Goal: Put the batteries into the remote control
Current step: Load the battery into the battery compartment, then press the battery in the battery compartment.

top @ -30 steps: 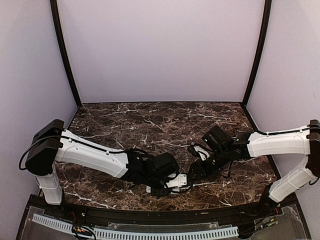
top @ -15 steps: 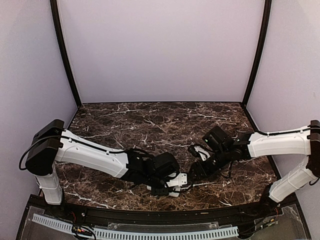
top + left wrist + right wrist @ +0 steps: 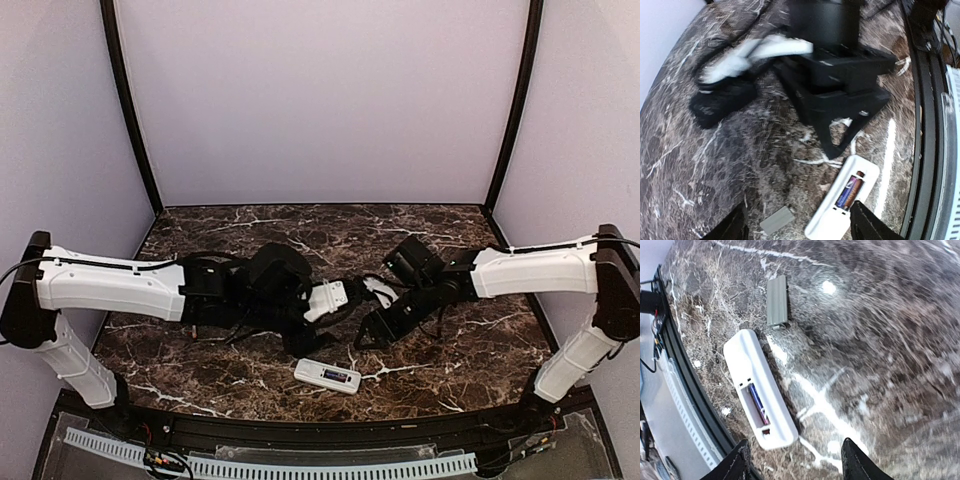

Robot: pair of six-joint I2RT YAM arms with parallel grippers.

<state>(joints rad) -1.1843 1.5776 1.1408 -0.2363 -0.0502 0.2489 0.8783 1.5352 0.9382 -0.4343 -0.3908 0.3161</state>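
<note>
The white remote control (image 3: 327,375) lies back-up on the marble table near the front edge, its compartment uncovered. One of the batteries (image 3: 849,191), reddish-orange and purple, lies in that compartment (image 3: 758,404). My left gripper (image 3: 797,227) is open above and behind the remote (image 3: 842,202), holding nothing; from above it hangs (image 3: 305,340) just behind the remote. My right gripper (image 3: 797,462) is also open and empty, hovering (image 3: 365,335) to the back right of the remote (image 3: 760,395).
A small flat grey rectangular piece (image 3: 777,306) lies on the table just beside the remote's end, also seen near my left fingers (image 3: 777,221). The black front rail (image 3: 320,430) runs close in front of the remote. Both arms crowd the table's middle.
My left gripper opened and let go of the remote, then drew back up. The remote now lies alone on the table. My right arm shifted slightly left.
</note>
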